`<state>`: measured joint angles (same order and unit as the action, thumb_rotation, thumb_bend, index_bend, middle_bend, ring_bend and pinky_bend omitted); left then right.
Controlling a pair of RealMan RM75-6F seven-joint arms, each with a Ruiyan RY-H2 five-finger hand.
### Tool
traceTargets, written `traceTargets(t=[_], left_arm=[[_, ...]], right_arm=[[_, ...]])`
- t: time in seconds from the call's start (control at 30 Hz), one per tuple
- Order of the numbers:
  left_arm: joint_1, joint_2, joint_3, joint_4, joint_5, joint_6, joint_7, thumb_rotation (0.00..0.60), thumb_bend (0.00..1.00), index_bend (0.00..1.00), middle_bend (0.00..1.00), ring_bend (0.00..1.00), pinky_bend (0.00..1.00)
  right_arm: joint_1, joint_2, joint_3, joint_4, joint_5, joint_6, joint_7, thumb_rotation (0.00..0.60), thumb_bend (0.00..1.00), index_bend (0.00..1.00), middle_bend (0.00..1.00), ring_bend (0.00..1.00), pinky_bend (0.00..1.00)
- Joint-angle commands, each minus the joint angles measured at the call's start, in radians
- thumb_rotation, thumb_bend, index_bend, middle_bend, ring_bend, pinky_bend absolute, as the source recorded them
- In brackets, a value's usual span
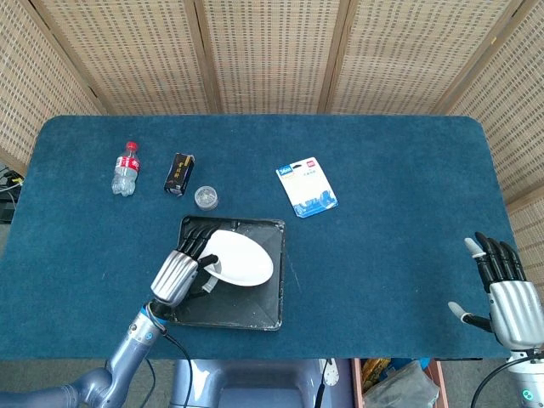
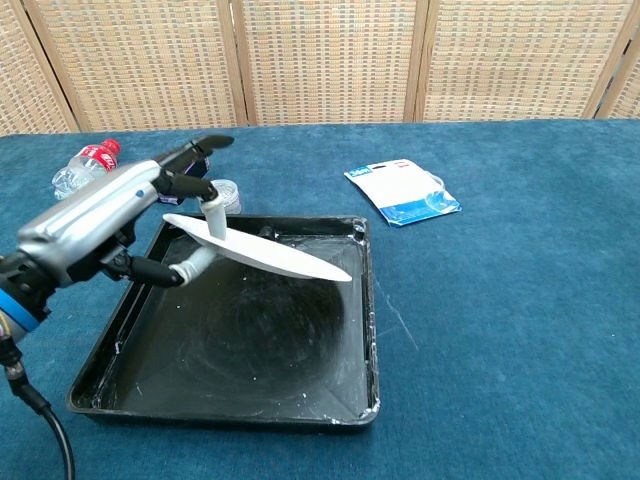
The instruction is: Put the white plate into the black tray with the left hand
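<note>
My left hand (image 1: 180, 270) (image 2: 110, 220) pinches the white plate (image 1: 241, 257) (image 2: 268, 254) by its left rim. The plate hangs tilted above the black tray (image 1: 243, 308) (image 2: 240, 385), its right edge lower, and no frame shows it touching the tray floor. The tray sits at the table's front centre-left. My right hand (image 1: 508, 293) rests at the front right of the table, fingers apart and holding nothing; it does not show in the chest view.
Behind the tray stand a small clear jar (image 1: 206, 198) (image 2: 221, 193), a black box (image 1: 178, 173) and a plastic bottle (image 1: 126, 168) (image 2: 82, 168). A blue-and-white packet (image 1: 306, 186) (image 2: 403, 194) lies at the centre back. Wicker screens close off the far side.
</note>
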<state>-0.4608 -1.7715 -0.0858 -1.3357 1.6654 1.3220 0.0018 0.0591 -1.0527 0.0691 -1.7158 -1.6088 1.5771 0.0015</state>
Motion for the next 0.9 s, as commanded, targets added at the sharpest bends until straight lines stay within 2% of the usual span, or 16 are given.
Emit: traceTargets(t=[0.03,0.07,0.1,0.17,0.2,0.23,0.5,0.6,0.77,0.9], left_arm=[[-0.007,0.003,0.014,-0.002,-0.013,-0.025,0.012,0.600,0.44,0.63,0.00,0.00,0.00],[-0.008,0.009,0.018,-0.009,-0.020,-0.036,0.022,0.600,0.35,0.55,0.00,0.00,0.00],[-0.009,0.016,0.022,-0.016,-0.027,-0.049,0.035,0.600,0.21,0.41,0.00,0.00,0.00],[-0.014,0.046,0.033,-0.049,-0.051,-0.092,0.059,0.600,0.03,0.14,0.00,0.00,0.00],[-0.016,0.057,0.034,-0.066,-0.060,-0.103,0.061,0.600,0.00,0.04,0.00,0.00,0.00],[-0.017,0.068,0.035,-0.082,-0.068,-0.113,0.058,0.600,0.00,0.01,0.00,0.00,0.00],[-0.022,0.160,0.046,-0.186,-0.098,-0.152,0.052,0.600,0.00,0.00,0.00,0.00,0.00],[-0.020,0.289,0.055,-0.289,-0.119,-0.174,0.080,0.600,0.00,0.00,0.00,0.00,0.00],[-0.037,0.507,0.074,-0.448,-0.197,-0.275,0.118,0.600,0.00,0.00,0.00,0.00,0.00],[-0.014,0.598,0.065,-0.483,-0.207,-0.233,0.083,0.600,0.00,0.00,0.00,0.00,0.00]], right_arm=[[0.000,0.001,0.001,0.000,0.002,-0.001,0.002,0.600,0.00,0.00,0.00,0.00,0.00],[0.000,0.001,0.001,0.000,0.003,-0.001,0.003,0.600,0.00,0.00,0.00,0.00,0.00],[0.000,0.001,0.001,0.000,0.003,-0.001,0.004,0.600,0.00,0.00,0.00,0.00,0.00],[0.000,0.002,0.000,0.000,0.002,-0.001,0.004,0.600,0.00,0.00,0.00,0.00,0.00],[0.000,0.002,0.000,0.000,0.002,-0.001,0.004,0.600,0.00,0.00,0.00,0.00,0.00],[0.000,0.002,0.000,0.000,0.001,-0.001,0.004,0.600,0.00,0.00,0.00,0.00,0.00],[0.001,0.001,-0.002,-0.001,-0.001,-0.002,-0.002,0.600,0.00,0.00,0.00,0.00,0.00],[0.000,-0.001,-0.004,-0.003,-0.004,-0.001,-0.008,0.600,0.00,0.00,0.00,0.00,0.00],[0.000,-0.003,-0.006,-0.007,-0.008,0.000,-0.015,0.600,0.00,0.00,0.00,0.00,0.00],[-0.003,-0.003,-0.007,-0.009,-0.011,0.005,-0.018,0.600,0.00,0.00,0.00,0.00,0.00]])
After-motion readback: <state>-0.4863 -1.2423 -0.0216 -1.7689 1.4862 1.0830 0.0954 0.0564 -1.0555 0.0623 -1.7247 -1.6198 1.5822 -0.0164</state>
